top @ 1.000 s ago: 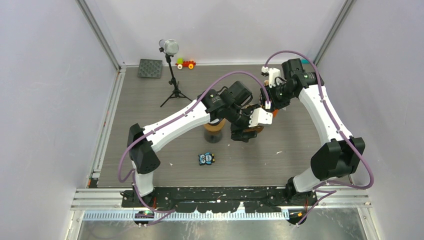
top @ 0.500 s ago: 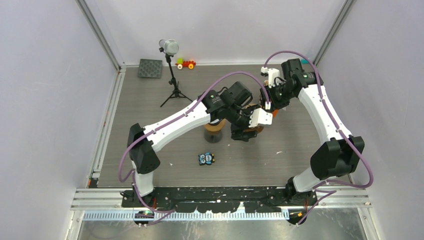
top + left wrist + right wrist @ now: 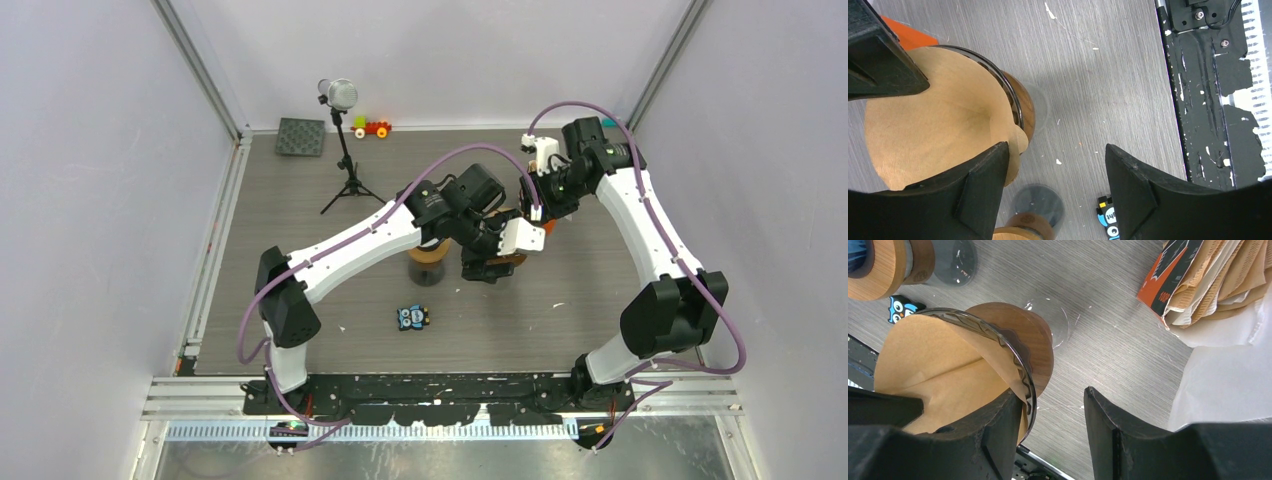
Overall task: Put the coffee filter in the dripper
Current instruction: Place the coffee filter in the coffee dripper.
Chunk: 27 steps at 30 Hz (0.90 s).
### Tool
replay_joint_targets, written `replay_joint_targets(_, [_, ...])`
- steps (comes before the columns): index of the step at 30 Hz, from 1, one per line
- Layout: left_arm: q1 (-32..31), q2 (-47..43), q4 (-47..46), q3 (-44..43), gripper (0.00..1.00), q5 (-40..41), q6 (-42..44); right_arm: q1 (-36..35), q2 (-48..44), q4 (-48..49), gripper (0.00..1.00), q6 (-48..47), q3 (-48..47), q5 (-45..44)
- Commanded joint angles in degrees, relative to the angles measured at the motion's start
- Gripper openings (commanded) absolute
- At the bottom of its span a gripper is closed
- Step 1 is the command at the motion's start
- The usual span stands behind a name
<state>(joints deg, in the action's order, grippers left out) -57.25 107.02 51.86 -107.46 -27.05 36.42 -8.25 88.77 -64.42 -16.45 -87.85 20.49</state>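
We judge the task nearly done. The brown coffee filter (image 3: 938, 115) sits opened inside the dripper (image 3: 1038, 345), its paper rising above the glass rim, with one flap lapping over that rim. Both pairs of jaws stand spread and pinch nothing: the left jaws hang over the dripper's edge, and the right jaws straddle its rim. What seems left is seating the paper evenly and backing away from the dripper.
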Motion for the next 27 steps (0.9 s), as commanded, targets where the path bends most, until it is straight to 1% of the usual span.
replay_joint_targets(1, [0.0, 0.1, 2.4, -2.2, 0.74, -0.1, -0.3, 0.2, -1.2, -1.0, 0.53, -1.2, -3.5, -0.3])
replay_joint_targets(9, [0.0, -1.0, 2.0, -3.7, 0.83, 0.7, -0.6, 0.2, -2.7, -2.5, 0.53, -1.1, -5.2, 1.3])
replay_joint_targets(14, [0.0, -1.3, 1.7, -4.4, 0.87, 1.0, -1.1, 0.2, -3.1, -2.9, 0.53, -1.1, -5.2, 2.2])
replay_joint_targets(27, [0.0, -3.0, -0.2, -5.3, 0.94, 1.1, -3.7, 0.2, -4.1, -3.8, 0.53, -1.3, -5.5, 3.9])
